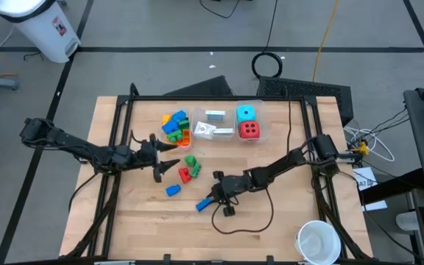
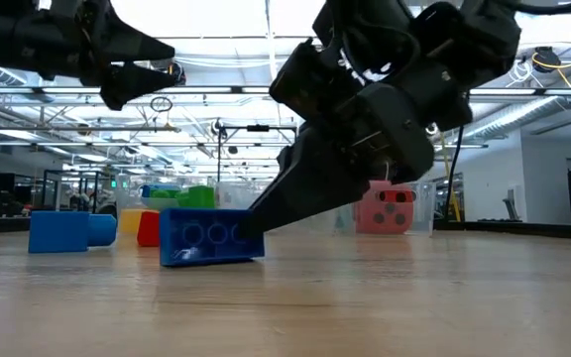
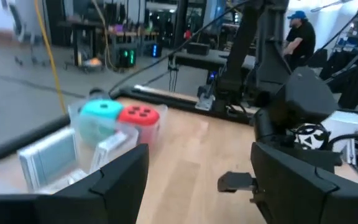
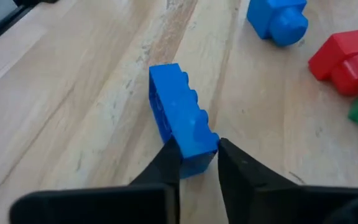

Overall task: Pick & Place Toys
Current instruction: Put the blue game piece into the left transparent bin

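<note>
Partly done: bins [image 1: 263, 131] at 12 o'clock hold toys, right gripper [image 4: 197, 163] pinches a blue brick [image 4: 182, 118], left gripper [image 1: 169, 166] spread, four bricks loose.

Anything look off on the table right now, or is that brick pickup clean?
Mostly fine. The right pincer pinches only one end of the long blue brick, which lies on its side on the wood, so the hold looks off-centre. Loose bricks remain outside the clear bins. The left pincer hovers open nearby.
</note>
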